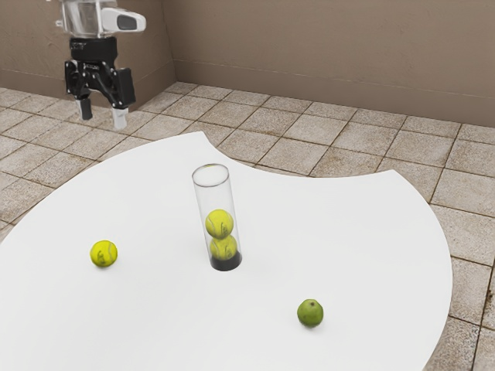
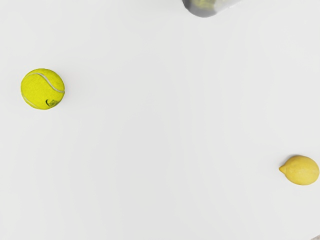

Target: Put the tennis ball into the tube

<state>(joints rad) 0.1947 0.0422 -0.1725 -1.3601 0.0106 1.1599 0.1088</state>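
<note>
Hanging in the upper left of the exterior view, the pincer [image 1: 102, 116] is open, its two fingertips apart with nothing between them. The loose ball [image 1: 104, 253] sits on the counter [image 1: 332, 232], left of centre and lower in that frame, almost straight below the pincer in the picture (though well off to one side of the hand, I judge, nearer the exterior camera). So the coming move looks like a sideways reach toward that camera, then a descent. Being round, the ball has no long axis to line up with.

The tube [image 1: 213, 199] stands upright near the centre, open at its top, with a dark base. Two balls are stacked inside, the upper one [image 1: 219, 224] over the lower one [image 1: 223, 248], and free room remains above them. A lime [image 1: 310, 313] rests at lower right; in the wrist view, a lemon [image 2: 301, 170] lies at lower right.
</note>
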